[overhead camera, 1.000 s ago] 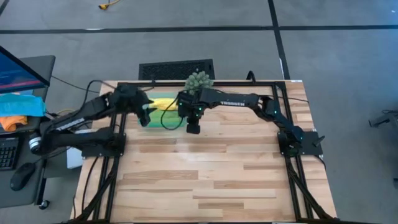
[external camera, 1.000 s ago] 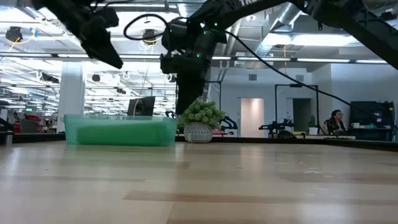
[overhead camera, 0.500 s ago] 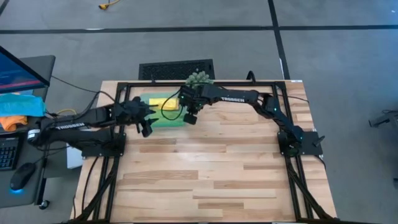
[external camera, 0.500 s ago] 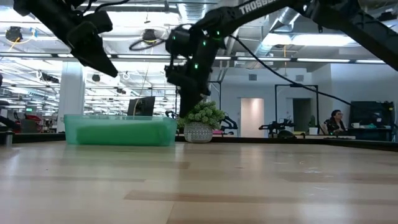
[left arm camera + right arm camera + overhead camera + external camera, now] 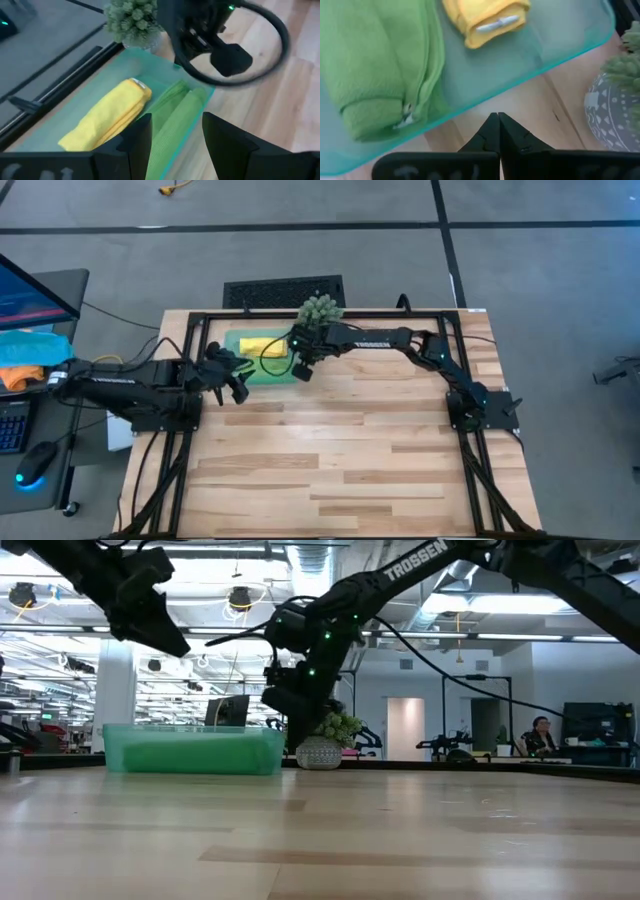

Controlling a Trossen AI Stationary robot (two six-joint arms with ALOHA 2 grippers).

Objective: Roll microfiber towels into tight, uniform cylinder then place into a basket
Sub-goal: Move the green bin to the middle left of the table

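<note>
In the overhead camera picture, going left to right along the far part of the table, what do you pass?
Left gripper → rolled bright yellow microfiber towel in the translucent teal plastic basket → right gripper → spiky green ball plant.

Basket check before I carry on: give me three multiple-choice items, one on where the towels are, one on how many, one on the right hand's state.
1. Where is the yellow towel?
A. in the basket
B. on the bare table
C. in the left hand

2. How many towels lie in the basket?
A. one
B. two
C. three

3. The right hand is:
A. shut on the green towel
B. wide open
C. shut, holding nothing

Answers: 1 A, it lies inside the teal walls; 2 B, yellow and green side by side; 3 C, fingertips meet, empty, outside the rim.
</note>
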